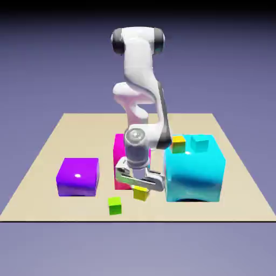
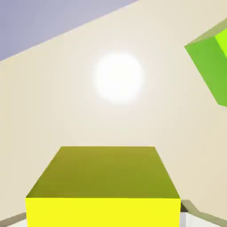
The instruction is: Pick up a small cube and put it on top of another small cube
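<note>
Claw [image 1: 141, 188] pinching the yellow cube [image 1: 140, 194], one grey tip on each side in the hand view. Cube is low, at the front of the tabletop [image 1: 237, 207]; can't tell if it's touching or just off it. Target, the tiny cyan cube [image 1: 199, 143], looks to be on top of the big cyan block [image 1: 194, 175], orange cube [image 1: 178, 144] beside it toward the exterior view's left.

Risks from here: grip may slip if the lift is jerky or the pads sit shallow on the faces. Lift too low and carried cube or claw clips the block's near edge. Orange cube is the likely casualty: a sideways approach from the exterior view's left could shove it, or push it into the target. Same colour on target and block, easy to misjudge the edges, so off-centre release, cube tips off. Pressing down too hard could slide the cyan cube. Green cube [image 1: 115, 206] near the claw, could get nudged if the hand swings its way.
</note>
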